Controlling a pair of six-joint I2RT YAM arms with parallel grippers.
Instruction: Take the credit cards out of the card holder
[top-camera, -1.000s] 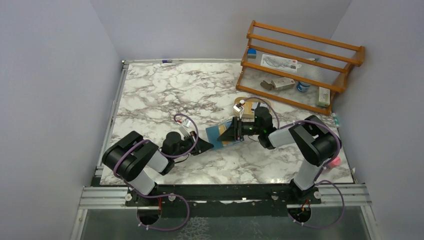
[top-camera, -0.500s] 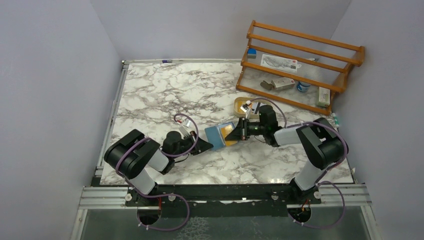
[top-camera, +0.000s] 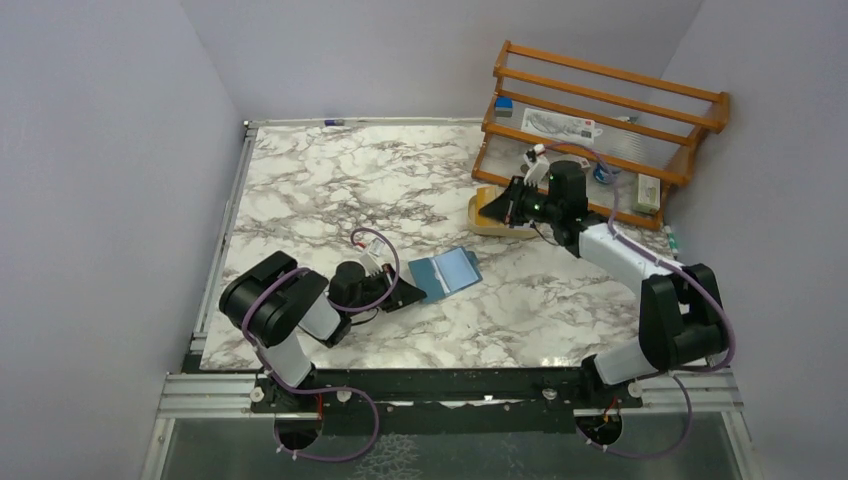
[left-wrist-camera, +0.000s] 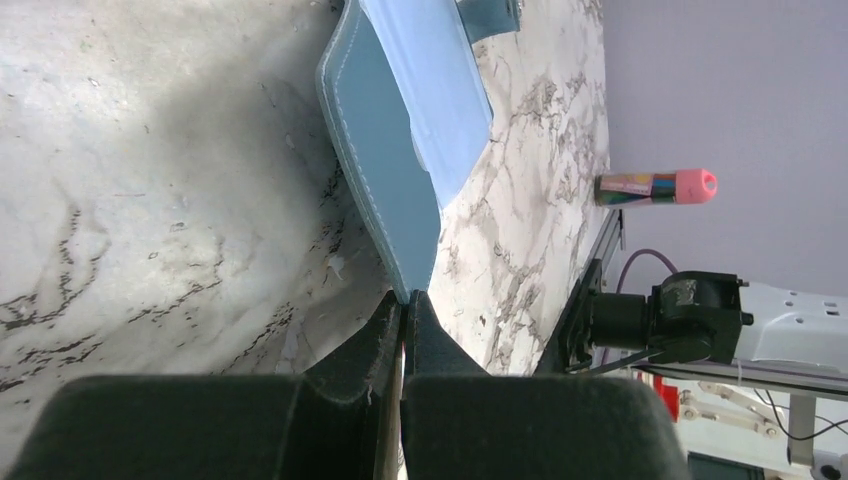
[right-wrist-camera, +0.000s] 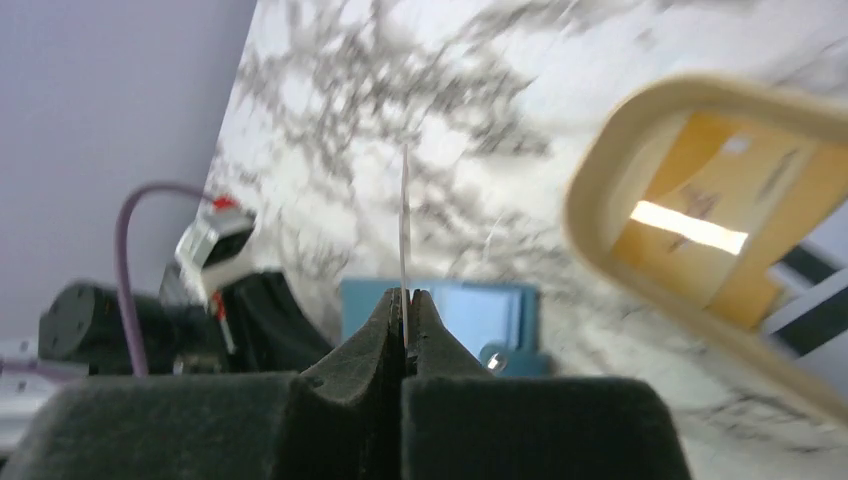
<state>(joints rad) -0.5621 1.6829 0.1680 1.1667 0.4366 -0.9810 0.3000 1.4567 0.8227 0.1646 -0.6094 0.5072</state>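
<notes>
The right pincer (right-wrist-camera: 405, 300), clamped on a yellow-orange card (right-wrist-camera: 405, 225), is carrying it to the tan tray (right-wrist-camera: 588, 195), where another yellow-orange card (right-wrist-camera: 760, 190) is lying; next it is likely needing to centre over the tray and release. The left pincer (left-wrist-camera: 402, 305) is pinching the edge of the card holder (top-camera: 447, 272) on the table (top-camera: 330, 190); a second ago the right pincer was at the holder, and now it is working well apart from it

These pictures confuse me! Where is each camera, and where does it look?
Top camera: above, behind, looking down at the table; left arm and right arm show.
Left wrist: low over the table, facing the card holder; its jaws pinch its edge.
Right wrist: by the tray, looking back at the holder; its jaws pinch a yellow-orange card.
All show the card holder.
</notes>
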